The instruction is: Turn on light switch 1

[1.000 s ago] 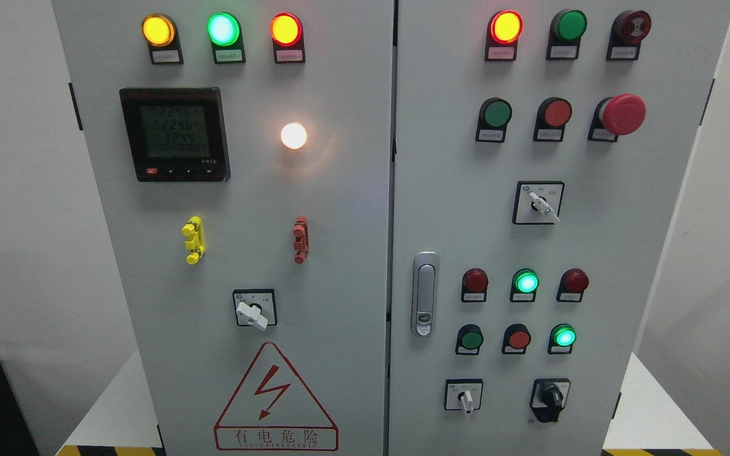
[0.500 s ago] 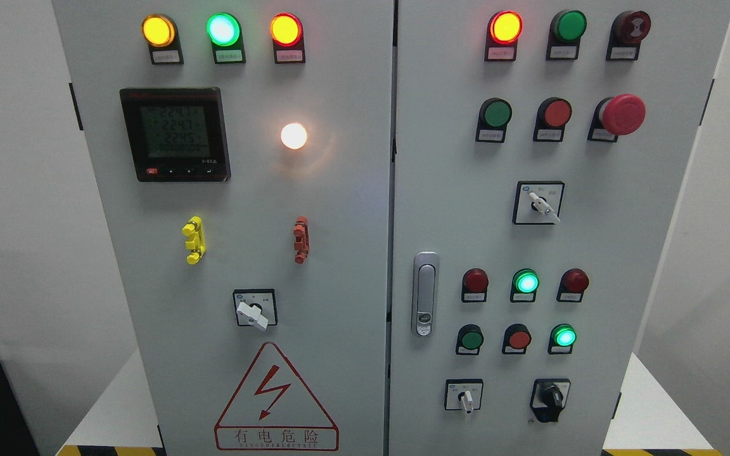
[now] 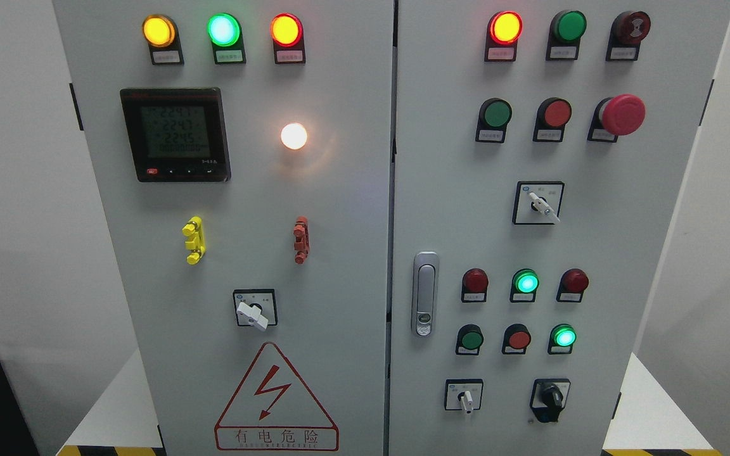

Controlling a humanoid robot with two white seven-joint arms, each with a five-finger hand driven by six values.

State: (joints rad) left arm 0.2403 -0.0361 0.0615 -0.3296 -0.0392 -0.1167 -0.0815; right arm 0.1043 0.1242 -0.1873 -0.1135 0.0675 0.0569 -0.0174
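Observation:
A grey electrical cabinet (image 3: pixel 339 240) with two doors fills the head view. On the left door a white rotary switch (image 3: pixel 253 314) sits in a black-framed plate, its knob turned toward the lower right. A white lamp (image 3: pixel 293 135) above it glows. The right door carries a white rotary switch (image 3: pixel 543 205) at mid height, a small white one (image 3: pixel 465 399) at the bottom and a black one (image 3: pixel 551 397) beside it. No label tells which one is switch 1. Neither of my hands shows.
The left door has a digital meter (image 3: pixel 175 134), three lit lamps on top, a yellow clip (image 3: pixel 193 240), a red clip (image 3: pixel 301 239) and a warning triangle (image 3: pixel 275 399). The right door has a handle (image 3: pixel 425 294), push buttons and a red emergency button (image 3: pixel 622 114).
Only the meter's digits have changed. Nothing else has moved.

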